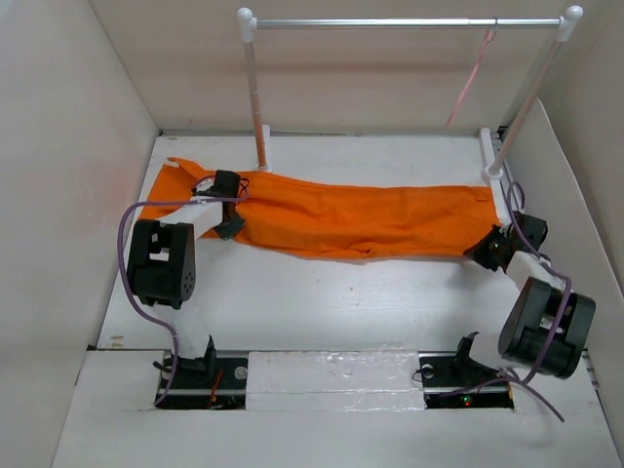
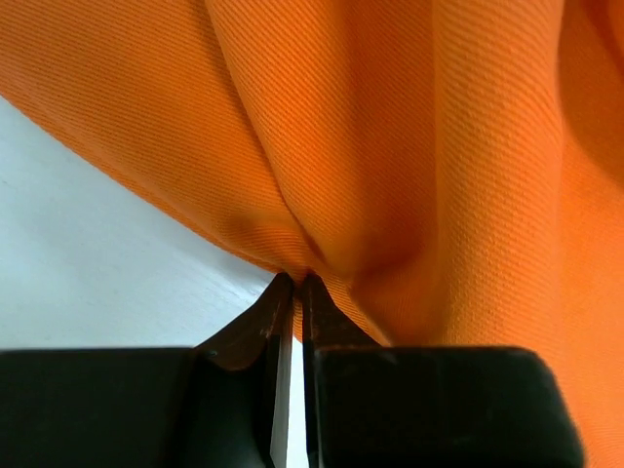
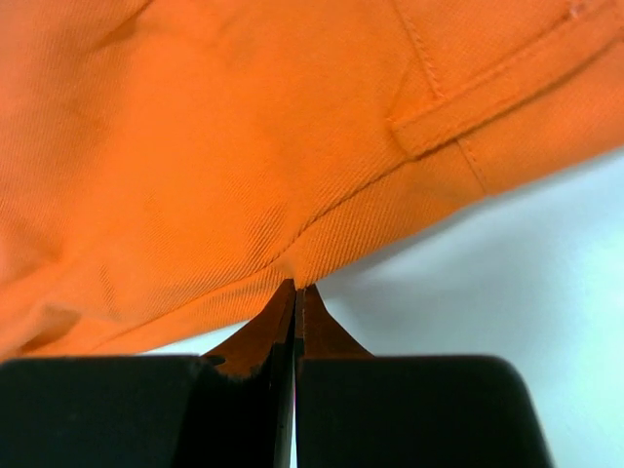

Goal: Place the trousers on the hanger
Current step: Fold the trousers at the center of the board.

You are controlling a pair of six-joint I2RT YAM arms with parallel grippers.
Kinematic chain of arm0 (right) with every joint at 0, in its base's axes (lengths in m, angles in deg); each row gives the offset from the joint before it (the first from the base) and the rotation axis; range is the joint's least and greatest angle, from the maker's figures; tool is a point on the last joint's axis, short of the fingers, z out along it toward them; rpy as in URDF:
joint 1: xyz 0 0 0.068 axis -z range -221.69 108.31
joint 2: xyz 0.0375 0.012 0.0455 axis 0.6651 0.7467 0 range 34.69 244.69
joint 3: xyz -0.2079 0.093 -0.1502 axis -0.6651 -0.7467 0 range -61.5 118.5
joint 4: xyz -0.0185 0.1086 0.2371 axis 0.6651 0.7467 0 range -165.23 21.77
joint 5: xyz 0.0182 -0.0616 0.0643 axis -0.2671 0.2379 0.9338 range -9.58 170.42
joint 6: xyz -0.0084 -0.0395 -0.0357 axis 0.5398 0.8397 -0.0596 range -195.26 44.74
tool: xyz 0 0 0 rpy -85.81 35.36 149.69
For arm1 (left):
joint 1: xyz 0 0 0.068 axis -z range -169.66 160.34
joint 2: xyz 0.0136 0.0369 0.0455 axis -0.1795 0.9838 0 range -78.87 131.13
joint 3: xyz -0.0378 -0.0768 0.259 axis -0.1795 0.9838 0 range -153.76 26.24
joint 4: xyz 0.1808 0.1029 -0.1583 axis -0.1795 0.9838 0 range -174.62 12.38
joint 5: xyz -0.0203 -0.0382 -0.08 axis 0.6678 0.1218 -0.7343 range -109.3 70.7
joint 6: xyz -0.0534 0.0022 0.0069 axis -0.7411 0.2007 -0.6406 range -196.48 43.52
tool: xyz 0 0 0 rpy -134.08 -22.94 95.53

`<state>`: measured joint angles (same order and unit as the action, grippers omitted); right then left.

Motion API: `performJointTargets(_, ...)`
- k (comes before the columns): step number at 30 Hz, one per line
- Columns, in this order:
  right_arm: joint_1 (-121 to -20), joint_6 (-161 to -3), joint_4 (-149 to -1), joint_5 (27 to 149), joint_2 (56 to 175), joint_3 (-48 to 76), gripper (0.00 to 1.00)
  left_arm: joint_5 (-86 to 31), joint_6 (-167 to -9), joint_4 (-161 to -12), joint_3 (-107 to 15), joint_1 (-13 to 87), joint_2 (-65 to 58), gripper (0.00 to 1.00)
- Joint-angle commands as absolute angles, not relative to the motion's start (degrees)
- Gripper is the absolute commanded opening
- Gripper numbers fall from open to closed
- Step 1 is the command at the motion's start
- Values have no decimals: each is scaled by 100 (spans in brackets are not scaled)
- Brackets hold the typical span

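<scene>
Item: trousers (image 1: 341,219), bright orange twill, spread lengthwise across the far half of the table (image 1: 322,302), one end at the far-left corner, the other near the right wall. Stitched seams and a belt loop (image 3: 439,122) show in the right wrist view, so the waistband end lies to the right. Item: hanger (image 1: 471,80), thin and pale pink, hanging from the rail (image 1: 390,21) near its right end, above the trousers and well apart from them. Only a slim slanting stretch of it is visible. Rail: metal bar on two white posts. The left post (image 1: 256,97) stands just behind the far edge of the cloth. Left gripper (image 2: 295,285): jaws pinched together on a gathered fold of the trousers near the left end. Right gripper (image 3: 294,290): jaws closed on the edge of the trousers at the right end. Surface: white table top, matte. A glossy white strip (image 1: 331,375) lies between the two arm bases. Surroundings: plain pale panels (image 1: 58,195) on the left, right and far sides. Purple cables (image 1: 125,263) loop along both arms. A small green light (image 1: 466,400) shows at the right base.
</scene>
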<state>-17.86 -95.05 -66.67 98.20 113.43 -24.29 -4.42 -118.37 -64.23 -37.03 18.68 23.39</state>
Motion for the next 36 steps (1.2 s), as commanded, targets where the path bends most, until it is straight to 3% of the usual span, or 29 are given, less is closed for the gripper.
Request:
performJointTargets(1,-1200,-8968,-6188,9457,10695,-2783,0,-541,-11893,-6212,-3591,1851,2449,0)
performJointTargets(10,911,-8079,-5098,9666,9673,-2653,0,-1287,-11797,-6027,-2264,1851,791,0)
performJointTargets(11,737,-8131,-5027,9859,9709,-2565,7,-1488,-11718,-5975,-2037,1851,509,0)
performJointTargets(12,735,-8132,-5027,9861,9683,-2555,7,-1490,-11718,-5974,-2035,1851,385,0)
performJointTargets(13,665,-8149,-5070,10087,9657,-2546,16,-1516,-11691,-5905,-2026,1851,279,0)
performJointTargets(14,578,-8132,-5088,10194,9648,-2520,34,-1517,-11656,-5773,-2069,1851,173,2)
performJointTargets(15,325,-8080,-5018,10265,9656,-2459,41,-1534,-11569,-5694,-2131,1851,-10,10)
performJointTargets(16,165,-8044,-4905,10291,9691,-2267,44,-1508,-11559,-5589,-2218,1851,-108,25)
performJointTargets(20,-564,-8062,-4562,10309,9376,-1906,47,-1237,-11471,-5254,-2701,1851,-723,52)
performJointTargets(22,-1116,-8149,-4534,10335,9270,-1834,47,-727,-11542,-5288,-2781,1851,-1031,54)
performJointTargets(23,-1337,-8193,-4613,10388,9157,-1860,42,-369,-11603,-5350,-2843,1791,-1067,55)
performJointTargets(25,-1811,-8255,-4745,10484,9015,-1957,20,-155,-11734,-5464,-2904,1633,-971,54)
performJointTargets(26,-2336,-8290,-4989,10537,8945,-2027,0,-154,-11796,-5534,-3018,1484,-857,54)
performJointTargets(27,-2907,-8351,-5392,10877,8884,-2245,0,-337,-11936,-5674,-3123,943,-395,52)
performJointTargets(33,-4870,-8018,-5334,10459,9120,-2203,1,-988,-12051,-5956,-3423,-63,620,51)
performJointTargets(34,-5099,-8009,-5430,10476,9146,-2221,15,-1276,-12060,-6113,-3406,-186,681,51)
performJointTargets(36,-5819,-7948,-5527,10311,9199,-2256,30,-1533,-12104,-6368,-3327,-468,805,52)
